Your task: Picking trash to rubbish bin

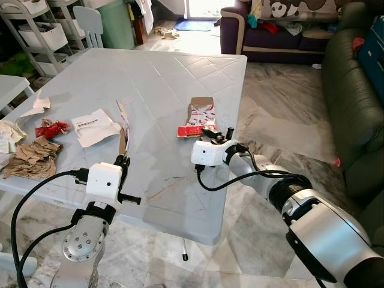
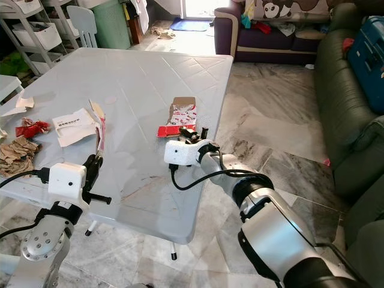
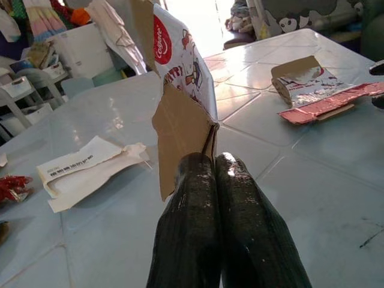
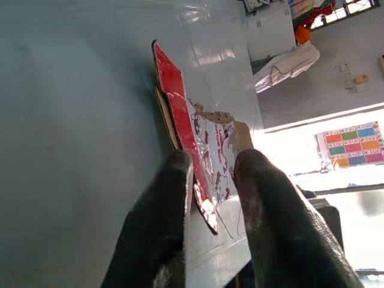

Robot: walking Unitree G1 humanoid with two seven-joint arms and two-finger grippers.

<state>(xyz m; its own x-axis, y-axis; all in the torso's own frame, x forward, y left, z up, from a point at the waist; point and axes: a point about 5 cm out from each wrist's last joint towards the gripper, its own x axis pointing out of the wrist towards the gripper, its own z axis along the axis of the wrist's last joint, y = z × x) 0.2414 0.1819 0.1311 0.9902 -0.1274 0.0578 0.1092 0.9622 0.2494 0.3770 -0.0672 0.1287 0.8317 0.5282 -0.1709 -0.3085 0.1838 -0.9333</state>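
Note:
On the pale grey table (image 1: 168, 72) lies a flattened red-and-white carton (image 1: 197, 120) near the right edge. My right gripper (image 1: 217, 133) is at its near end; in the right wrist view the two fingers (image 4: 270, 204) stand apart with the carton's edge (image 4: 180, 102) between them. My left gripper (image 1: 123, 161) is over the front of the table, shut on a torn strip of printed cardboard (image 3: 180, 129) that stands upright above the fingers (image 3: 198, 204).
A white paper wrapper (image 1: 93, 126), a red wrapper (image 1: 51, 128), crumpled brown paper (image 1: 30, 156) and white scraps (image 1: 37, 105) lie on the table's left. A dark sofa (image 1: 354, 108) stands at the right. Shelves (image 1: 42, 30) and a green container (image 1: 117, 24) stand at the back.

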